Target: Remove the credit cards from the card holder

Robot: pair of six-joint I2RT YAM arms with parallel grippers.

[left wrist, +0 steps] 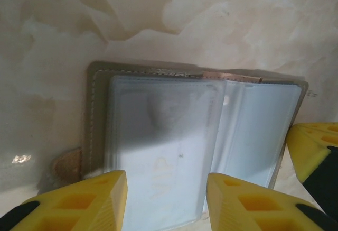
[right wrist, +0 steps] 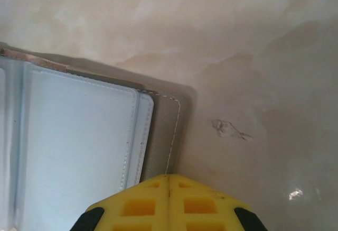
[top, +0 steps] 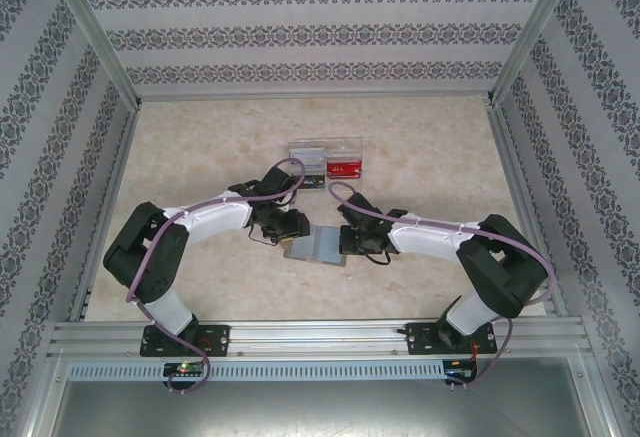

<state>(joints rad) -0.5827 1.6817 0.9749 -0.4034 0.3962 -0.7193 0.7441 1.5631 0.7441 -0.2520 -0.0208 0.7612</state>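
A pale marbled bench [top: 200, 157] lay inside walls papered in grey patterned bands [top: 300, 32], and the card holder [top: 316, 248] rested near its middle, between the two arms and nearer to them than a clear plastic box [top: 325, 160] standing further back. The holder lay open and flat like a book, pale blue-grey pockets upward. Its long axis ran across from one arm to the other, slightly skewed, with the hinge running roughly front to back. The credit cards could not be made out through the cloudy sleeves, and a thin pinkish strip [left wrist: 227, 75] along the far edge might have been a card edge or only trim. The left end effector [left wrist: 165, 181] hung over the near edge of the left leaf, its yellow fingers apart with the sleeve showing between them; whether they touched it could not be told. The right end effector [right wrist: 168, 181] was fully closed on nothing, its tip at the grey cover's outer margin, probably pinning the holder open so the other side could work a card loose.
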